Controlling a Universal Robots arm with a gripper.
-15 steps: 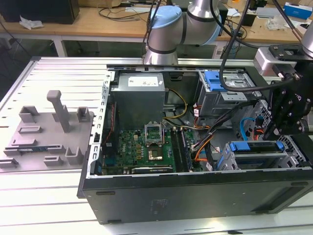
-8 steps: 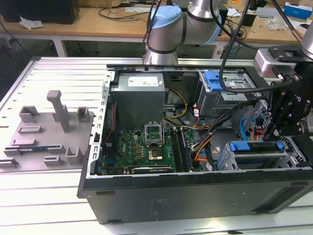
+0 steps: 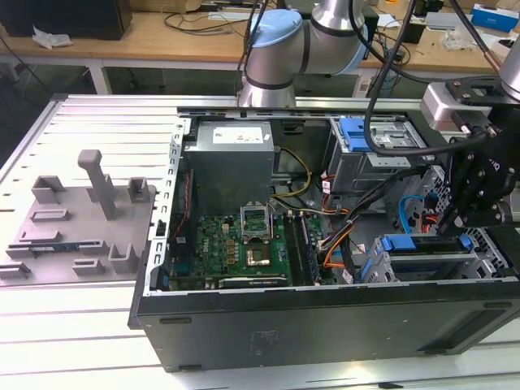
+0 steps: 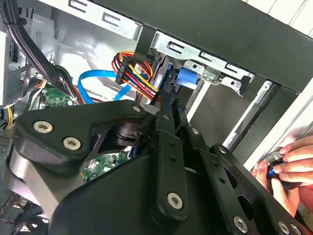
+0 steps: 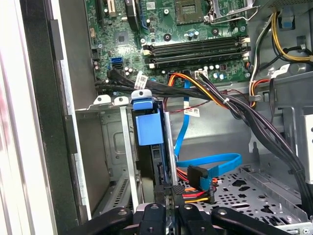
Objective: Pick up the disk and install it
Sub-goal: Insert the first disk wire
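Black gripper (image 5: 173,189) at the disk (image 5: 148,129), clamped or loose cannot be told, disk upright in drive bay (image 5: 104,101), person's hand (image 4: 287,167) beside case (image 4: 220,29).

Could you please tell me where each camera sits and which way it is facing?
Exterior view: off the arm, looking down into the open black computer case on the slotted metal table; the arm's grey-and-blue joint and black gripper show.
First wrist view: behind the gripper, facing the blue-bracketed disk and the green motherboard.
Second wrist view: behind the gripper too, facing the same disk; a person's hand shows.
Both wrist views share the disk and gripper.
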